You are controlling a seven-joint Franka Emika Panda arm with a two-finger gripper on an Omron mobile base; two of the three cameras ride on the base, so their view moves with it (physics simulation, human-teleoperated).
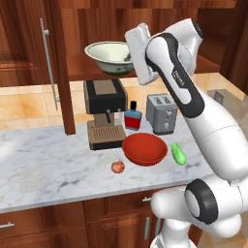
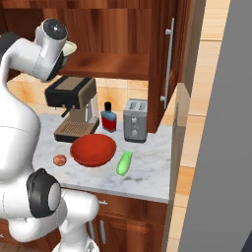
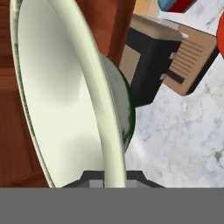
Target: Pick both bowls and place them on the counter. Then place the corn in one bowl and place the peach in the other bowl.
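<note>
Table (image 1: 48, 169): the veined marble slab is running left to right under the open cupboard, carrying everything but the pale bowl.
Coffee machine (image 1: 104, 114): standing at the far edge of the table, left of the toaster (image 1: 162, 112).
Red bowl (image 1: 144, 148): already sitting on the table, near side of the coffee machine, empty.
Cream-white bowl (image 1: 110, 57): hanging up at cupboard-shelf height, above the coffee machine; whether it is resting on the shelf I cannot tell.
Pincer (image 3: 114, 178): clamped on the cream-white bowl's rim, one finger each side of the wall.
Corn (image 1: 178, 153): lying just right of the red bowl.
Peach (image 1: 117, 167): lying near-left of the red bowl.
Step in hand: bringing the second bowl out, by my reading.
Next move: lowering it onto a bare patch of table, probably left of the peach, avoiding the coffee machine.
</note>
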